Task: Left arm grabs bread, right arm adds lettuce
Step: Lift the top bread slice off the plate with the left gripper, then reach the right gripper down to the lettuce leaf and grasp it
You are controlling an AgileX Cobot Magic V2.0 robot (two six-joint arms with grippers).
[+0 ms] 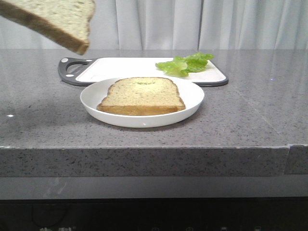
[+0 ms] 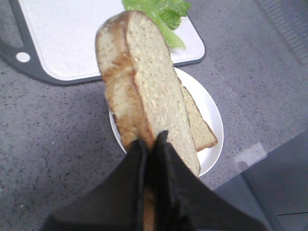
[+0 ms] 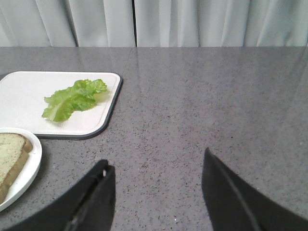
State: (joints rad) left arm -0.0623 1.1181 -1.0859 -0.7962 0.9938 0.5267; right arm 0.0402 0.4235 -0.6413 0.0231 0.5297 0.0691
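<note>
The grey speckled stone desk [image 1: 250, 115] carries everything, with pale curtains hanging behind it. On it lies a white rectangular cutting board with a dark grey rim and handle [image 1: 120, 66], and just in front of the board sits a round white plate [image 1: 192, 94] holding a thinner, flatter slice of toast [image 1: 142, 95] lying flat.

The thick square slice of bread with a pale speckled face and golden-brown crust [image 2: 144, 86] is up in the air, clear of the desk. In the front view it shows at the upper left corner, tilted, with part of it cut off by the frame edge [image 1: 57, 19]. The black wedge-fingered left hand [image 2: 151, 144] is clenched on its upper edge, one finger on each face, so the slice hangs tilted above and to the left of the plate; in the left wrist view it hides much of the plate and the flatter toast beneath.

The ruffled bright green lettuce leaf [image 3: 74, 98] lies on the far right corner of the cutting board, touching nothing else. The black right hand [image 3: 156, 192] hovers over bare desk with its two fingers spread wide and nothing between them, well apart from the lettuce, which lies ahead of it and toward the left arm's side. Neither hand appears in the front view.
</note>
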